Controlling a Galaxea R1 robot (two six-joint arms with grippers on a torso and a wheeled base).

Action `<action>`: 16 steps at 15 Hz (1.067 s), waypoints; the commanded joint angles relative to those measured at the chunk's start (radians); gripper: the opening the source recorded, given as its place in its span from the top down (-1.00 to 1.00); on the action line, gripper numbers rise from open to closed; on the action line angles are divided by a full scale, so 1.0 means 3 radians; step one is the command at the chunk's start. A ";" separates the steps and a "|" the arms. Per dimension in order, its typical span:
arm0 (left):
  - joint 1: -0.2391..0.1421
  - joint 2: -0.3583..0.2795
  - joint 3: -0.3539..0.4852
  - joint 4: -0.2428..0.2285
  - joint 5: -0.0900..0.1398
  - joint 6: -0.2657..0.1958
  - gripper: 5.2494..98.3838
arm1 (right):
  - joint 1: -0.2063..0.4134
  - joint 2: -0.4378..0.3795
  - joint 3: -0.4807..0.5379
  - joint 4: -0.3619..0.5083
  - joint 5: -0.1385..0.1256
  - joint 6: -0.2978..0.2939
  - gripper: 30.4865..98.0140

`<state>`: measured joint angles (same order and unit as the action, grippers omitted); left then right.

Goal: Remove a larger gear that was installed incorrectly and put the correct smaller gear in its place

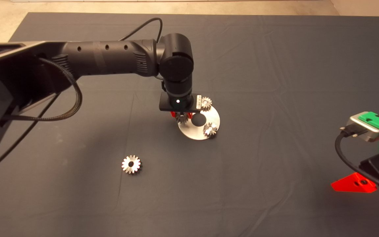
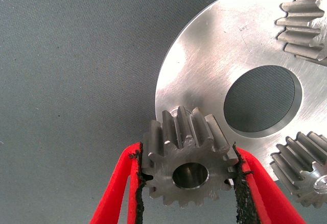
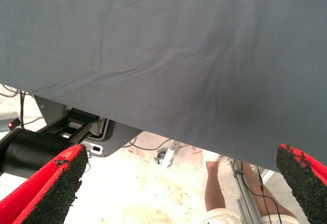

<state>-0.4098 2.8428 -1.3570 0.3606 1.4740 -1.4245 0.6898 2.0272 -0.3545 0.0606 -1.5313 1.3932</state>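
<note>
On dark mat, left claw grips smaller gear at round plate; right claw wide open, parked w/ nothing.

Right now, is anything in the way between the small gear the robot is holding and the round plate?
Nothing visible. The left tool grips the small gear at the plate's rim; the two other gears sit farther round the rim.

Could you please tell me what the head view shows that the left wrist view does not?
Only the head view shows the larger gear lying alone on the mat, and the right gripper parked at the lower right edge. Both views show the fingers clamping the smaller gear. Both show the left gripper at the round plate with two other small gears.
</note>
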 commanded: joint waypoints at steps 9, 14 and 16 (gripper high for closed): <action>-0.0036 -0.0003 0.0034 0.0071 0.0092 -0.0017 0.39 | 0.0038 -0.0015 0.0006 0.0110 -0.0290 0.0004 -0.99; 0.0021 -0.0024 0.0050 0.0076 0.0092 -0.0017 0.39 | 0.0038 -0.0015 0.0008 0.0110 -0.0290 0.0004 -0.99; 0.0021 -0.0039 0.0055 0.0080 0.0092 -0.0017 0.39 | 0.0038 -0.0017 0.0010 0.0110 -0.0290 0.0004 -0.99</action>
<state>-0.3900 2.8394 -1.3521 0.3823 1.4715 -1.4277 0.6894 2.0272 -0.3545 0.0606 -1.5308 1.3932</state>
